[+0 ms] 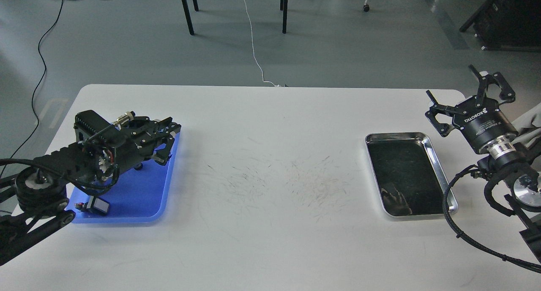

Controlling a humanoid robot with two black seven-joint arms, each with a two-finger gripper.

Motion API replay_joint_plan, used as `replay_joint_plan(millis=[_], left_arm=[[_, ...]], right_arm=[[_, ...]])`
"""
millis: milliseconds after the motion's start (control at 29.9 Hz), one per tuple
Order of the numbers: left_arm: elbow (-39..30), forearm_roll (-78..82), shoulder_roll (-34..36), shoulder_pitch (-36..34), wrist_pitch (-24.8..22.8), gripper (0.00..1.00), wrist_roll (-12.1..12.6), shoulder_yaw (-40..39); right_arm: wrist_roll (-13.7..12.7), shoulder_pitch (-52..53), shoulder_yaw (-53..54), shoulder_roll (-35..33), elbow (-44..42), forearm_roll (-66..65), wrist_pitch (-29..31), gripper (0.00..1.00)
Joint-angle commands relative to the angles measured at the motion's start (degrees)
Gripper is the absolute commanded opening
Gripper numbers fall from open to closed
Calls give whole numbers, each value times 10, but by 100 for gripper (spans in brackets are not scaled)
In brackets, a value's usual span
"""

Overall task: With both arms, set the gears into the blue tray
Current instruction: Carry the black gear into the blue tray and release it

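Note:
The blue tray (139, 194) lies at the table's left. My left gripper (168, 144) hangs well above the tray's far part, its fingers pointing right and nearly closed with nothing visible between them. A small dark piece (138, 167), possibly a gear, rests on the tray just under the gripper body. No other gears can be made out. My right gripper (458, 90) is raised at the table's far right edge, beyond the silver tray, with its fingers spread wide and empty.
A shiny silver tray (439, 172) with a dark bottom sits at the right. A small switch-like part (96, 206) lies at the blue tray's near left corner. The scuffed white table (270, 172) stretches between the trays.

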Motion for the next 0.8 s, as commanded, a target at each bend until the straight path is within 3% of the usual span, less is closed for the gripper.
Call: replay_joint_plan(millis=[0, 234, 768], left_arm=[[2, -1, 46, 40, 42, 6, -2, 7], [19, -54, 47, 125, 63, 6, 0, 0], [69, -57, 16, 157, 64, 9, -6, 2]], right_arm=[[0, 0, -2, 0, 0, 0, -1, 95], [0, 0, -6, 0, 1, 0, 0, 95], [0, -1, -4, -4, -1, 0, 1, 95]])
